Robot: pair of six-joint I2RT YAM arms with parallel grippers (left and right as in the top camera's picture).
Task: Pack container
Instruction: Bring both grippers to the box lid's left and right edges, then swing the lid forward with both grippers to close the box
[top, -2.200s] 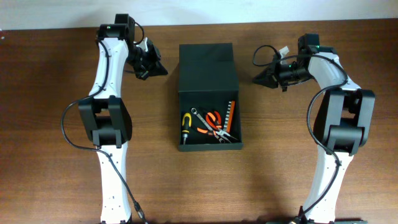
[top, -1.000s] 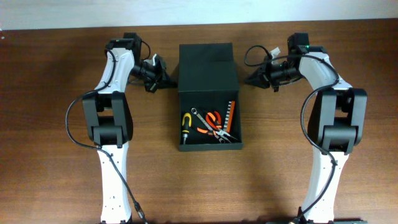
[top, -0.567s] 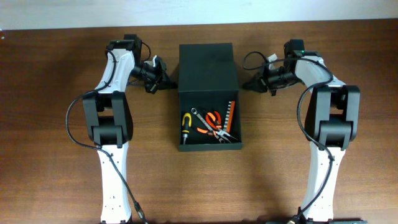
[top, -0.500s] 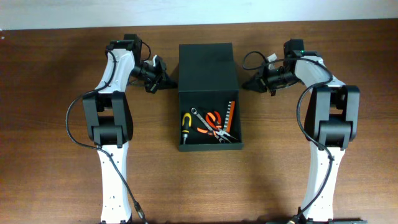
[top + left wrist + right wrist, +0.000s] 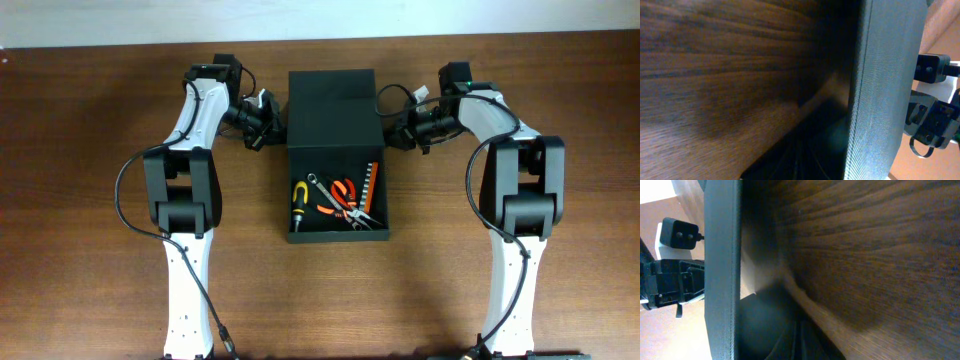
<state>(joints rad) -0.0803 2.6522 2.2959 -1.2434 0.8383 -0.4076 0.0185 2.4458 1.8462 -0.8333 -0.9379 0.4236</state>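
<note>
The container (image 5: 335,110) is a dark matte box at the table's centre, its flap lid lying back toward the far side. Its open tray holds a yellow-handled screwdriver (image 5: 299,200), a wrench (image 5: 322,185), orange pliers (image 5: 343,195) and a strip of bits (image 5: 372,187). My left gripper (image 5: 275,118) is shut, its tip against the lid's left side. My right gripper (image 5: 393,128) is shut at the lid's right side. In the left wrist view the lid's textured edge (image 5: 880,90) fills the right, with my dark fingers (image 5: 805,160) low beside it. The right wrist view shows the lid's edge (image 5: 720,280) to the left of its fingers (image 5: 805,340).
Brown wooden table (image 5: 90,200) lies all round the box. Both white arms stand on either side, their bases toward the near edge. Each wrist view catches the opposite arm's black camera block (image 5: 935,115) (image 5: 675,280) beyond the lid.
Both grippers have moved inward from either side, from a little way off to right at the lid's left and right edges. The box and tools have not moved.
</note>
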